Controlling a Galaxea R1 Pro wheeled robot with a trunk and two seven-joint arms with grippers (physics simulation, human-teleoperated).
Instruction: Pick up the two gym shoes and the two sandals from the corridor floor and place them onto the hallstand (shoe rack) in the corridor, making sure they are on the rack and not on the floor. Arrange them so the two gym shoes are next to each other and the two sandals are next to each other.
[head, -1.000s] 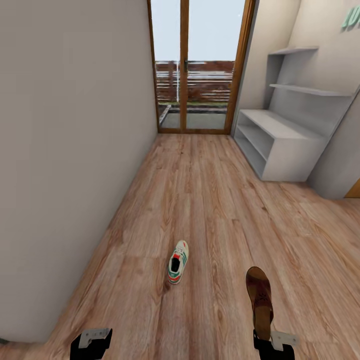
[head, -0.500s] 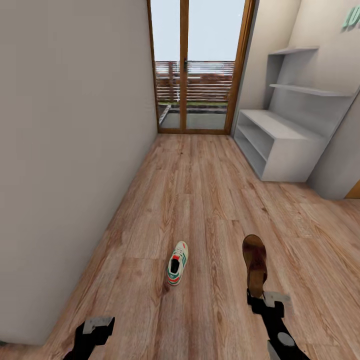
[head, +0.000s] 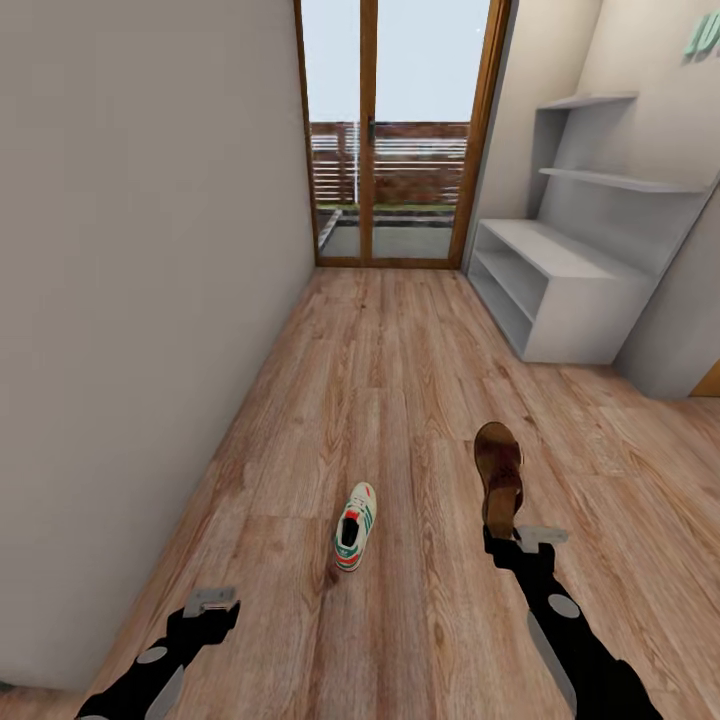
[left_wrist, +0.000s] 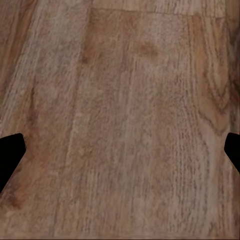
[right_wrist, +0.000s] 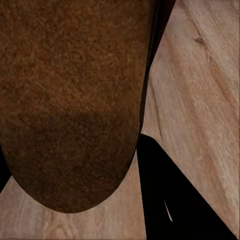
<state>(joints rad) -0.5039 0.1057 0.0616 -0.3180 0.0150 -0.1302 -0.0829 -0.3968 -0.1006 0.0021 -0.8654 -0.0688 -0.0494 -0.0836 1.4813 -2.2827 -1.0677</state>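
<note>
Sandal (head: 498, 476) at the tip of the right gripper (head: 503, 537), heel end pinched in the closed fingers, toe pointing away toward the hallstand (head: 560, 290), which stands well apart against the right-hand wall. Right wrist view: brown sole (right_wrist: 70, 100) close up, one dark finger (right_wrist: 165, 190) alongside it. One gym shoe (head: 355, 525) lies on the corridor floor (head: 400, 380) between the two arms. Left gripper (head: 212, 612) low over bare planks, fingers spread wide, holding nothing; left wrist view shows a fingertip (left_wrist: 10, 155) at the frame edge.

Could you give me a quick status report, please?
Right gripper shut on dark brown leather sandal. Left gripper open. White green-striped sneaker on floor.
</note>
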